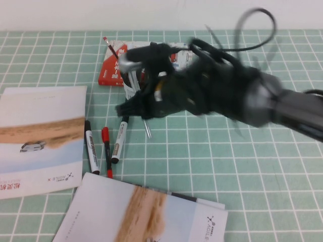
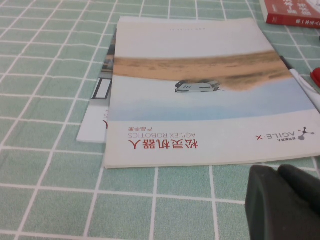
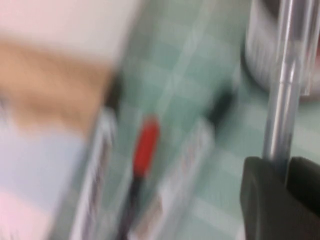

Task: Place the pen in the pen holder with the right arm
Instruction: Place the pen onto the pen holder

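Right gripper [image 3: 281, 175] clamps pen [image 3: 280, 100]; left gripper [image 2: 285, 200] near booklet [image 2: 200, 100].

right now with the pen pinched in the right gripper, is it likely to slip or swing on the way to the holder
Probably it could slip: the pen looks smooth and glossy, and the right gripper pinches only a short part of it. It looks stiff, so it likely won't bend, but may pivot. The left gripper hangs near a brochure.
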Motion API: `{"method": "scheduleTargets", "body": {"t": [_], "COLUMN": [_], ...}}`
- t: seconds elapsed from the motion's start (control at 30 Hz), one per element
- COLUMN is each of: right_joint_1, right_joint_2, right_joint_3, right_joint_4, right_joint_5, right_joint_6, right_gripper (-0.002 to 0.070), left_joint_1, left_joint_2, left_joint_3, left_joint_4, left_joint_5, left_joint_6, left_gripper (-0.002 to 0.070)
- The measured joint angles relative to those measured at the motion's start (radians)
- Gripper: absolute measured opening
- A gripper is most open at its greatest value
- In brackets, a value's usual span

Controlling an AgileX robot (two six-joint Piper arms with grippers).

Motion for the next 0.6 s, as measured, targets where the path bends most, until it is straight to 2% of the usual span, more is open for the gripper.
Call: {"method": "scheduleTargets", "body": {"t": [0.23, 0.47, 0.6], "right_joint_1": [-0.078, -0.09, -0.091], "right_joint_2": [-0.048, 0.04, 0.092], "right_joint_3": [0.287, 0.302, 0.288], "right_joint_4": [-0.019, 0.148, 0.196], "right_joint_5": [-0.748, -1.175, -1.301], "right_joint_6": [-0.002, -0.266, -0.341], "right_gripper": [0.0047, 0.0047, 0.0047], "left_joint_1": [0.0, 0.0, 0.0], "left_joint_2": [0.0, 0.0, 0.0], "left_joint_3": [0.0, 0.0, 0.0], "left_joint_4": [0.0, 0.0, 0.0], "left_joint_5": [0.0, 0.0, 0.0], "left_joint_6": [0.0, 0.0, 0.0], "left_gripper": [-0.0004, -0.0004, -0.0004]}}
